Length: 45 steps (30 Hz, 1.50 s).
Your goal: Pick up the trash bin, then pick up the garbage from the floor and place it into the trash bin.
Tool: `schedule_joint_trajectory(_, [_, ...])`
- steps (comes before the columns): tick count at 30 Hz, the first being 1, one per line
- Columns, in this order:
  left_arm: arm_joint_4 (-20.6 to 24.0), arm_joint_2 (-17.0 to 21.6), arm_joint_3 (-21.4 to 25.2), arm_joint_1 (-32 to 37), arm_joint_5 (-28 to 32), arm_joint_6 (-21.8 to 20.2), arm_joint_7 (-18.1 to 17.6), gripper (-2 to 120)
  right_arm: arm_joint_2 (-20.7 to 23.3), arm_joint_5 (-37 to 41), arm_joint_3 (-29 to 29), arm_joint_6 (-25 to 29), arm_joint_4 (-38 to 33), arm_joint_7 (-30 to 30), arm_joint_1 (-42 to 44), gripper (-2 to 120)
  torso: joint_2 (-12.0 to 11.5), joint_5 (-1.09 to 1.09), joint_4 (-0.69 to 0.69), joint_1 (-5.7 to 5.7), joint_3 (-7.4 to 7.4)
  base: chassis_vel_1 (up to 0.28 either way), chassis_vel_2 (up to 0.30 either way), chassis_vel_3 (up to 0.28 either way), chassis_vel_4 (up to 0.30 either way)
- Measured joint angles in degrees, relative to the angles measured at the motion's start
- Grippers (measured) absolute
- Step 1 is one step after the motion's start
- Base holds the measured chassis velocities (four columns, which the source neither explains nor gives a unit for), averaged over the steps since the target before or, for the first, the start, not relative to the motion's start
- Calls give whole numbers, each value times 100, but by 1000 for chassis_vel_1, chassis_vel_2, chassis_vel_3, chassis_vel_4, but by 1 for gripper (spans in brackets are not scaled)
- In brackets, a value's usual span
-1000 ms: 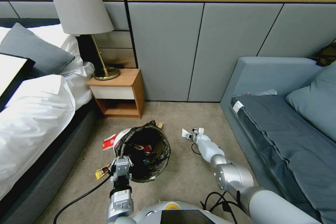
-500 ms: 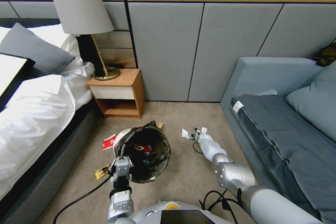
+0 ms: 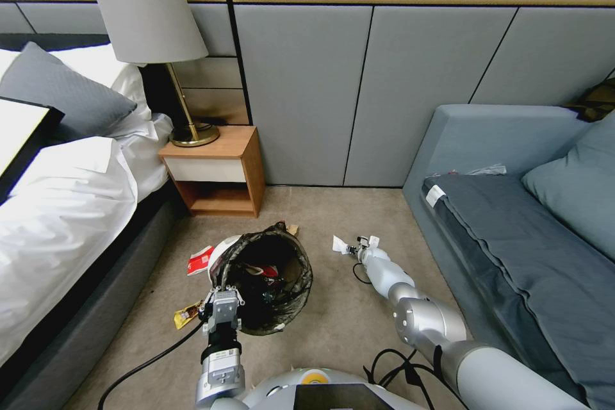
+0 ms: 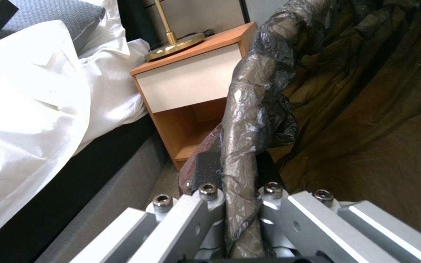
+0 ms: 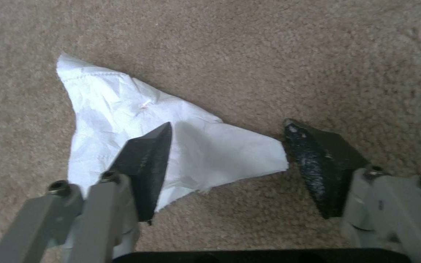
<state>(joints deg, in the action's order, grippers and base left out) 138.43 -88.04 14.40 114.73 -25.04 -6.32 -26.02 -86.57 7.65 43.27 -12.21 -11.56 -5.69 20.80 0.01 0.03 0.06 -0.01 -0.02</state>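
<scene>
The right pincer (image 5: 225,146) is low over the carpet (image 5: 318,54) with its jaws apart, one black fingertip (image 5: 144,164) over a crumpled white paper scrap (image 5: 122,120) and the other just off the scrap's pointed corner. In the head view this pincer (image 3: 360,245) is reached out to the far right of the bin, with the scrap (image 3: 339,245) lying flat on the floor at its tip, between the bin and the sofa (image 3: 512,230).

The left pincer (image 4: 242,204) is clamped on the bin's rim, the black bag liner (image 4: 249,120) squeezed between its jaws. Seen from the head, it (image 3: 222,305) grips the near left edge of the bin (image 3: 266,282), which is tilted with its mouth toward the robot; some wrappers show inside.

More garbage lies on the carpet left of the bin: a red and white wrapper (image 3: 200,259) at its far left side and a yellow wrapper (image 3: 186,315) near the left pincer. A small brown scrap (image 3: 293,229) lies just beyond the bin's far rim.

Farther off, a nightstand (image 3: 218,170) with a lamp (image 3: 150,25) stands against the wall, and a bed (image 3: 57,205) runs along the left.
</scene>
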Motion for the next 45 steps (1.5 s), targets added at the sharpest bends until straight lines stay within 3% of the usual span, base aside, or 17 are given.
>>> schedule_joint_trajectory(6, [20, 12, -13, 15, -10, 12, -5, 0, 39, -62, 180, 8, 38, -55, 4, 71, 0, -1, -1, 0, -1, 0, 0, 0, 0])
schedule_joint_trajectory(10, [21, 16, -19, 15, -10, 27, -14, 0, 45, -93, 228, 27, 44, -73, 48, 67, 1, -6, -3, 0, -1, 0, 0, 0, 0])
schedule_joint_trajectory(17, [21, 11, -58, 5, -13, 34, -16, 0, -19, -202, 309, 68, 58, -64, 158, 45, 1, -11, -13, -1, 0, 0, 0, 0, 0])
schedule_joint_trajectory(19, [21, -2, -59, 2, -14, 34, -17, 0, -57, -232, 317, 69, 59, -18, 175, 34, 1, -11, -15, 0, 0, 0, 0, 0, 0])
schedule_joint_trajectory(21, [21, -3, -60, 2, -14, 34, -17, 0, -65, -237, 317, 69, 59, -12, 177, 32, 1, -11, -15, -1, 0, 0, 0, 0, 0])
schedule_joint_trajectory(28, [12, -47, -105, -14, -35, 33, -9, 0, -263, -349, 289, 71, 8, 95, 286, 1, 1, -13, -18, 0, 1, 0, 0, 0, 0])
schedule_joint_trajectory(34, [-1, -65, -107, -20, -39, 24, -3, 0, -411, -361, 191, 72, -156, 125, 414, 0, 1, -14, -16, 0, 1, 0, 0, 0, 0])
schedule_joint_trajectory(36, [-2, -67, -108, -22, -39, 20, 0, 0, -486, -389, 161, 72, -180, 121, 433, 0, 2, -5, -9, 0, 0, -53, -15, -17, -29])
schedule_joint_trajectory(45, [-7, -73, -106, -25, -40, 15, 1, 0, -480, -413, 23, 71, -186, 77, 426, 0, 1, -2, -7, 0, 1, -6, -1, -2, -3])
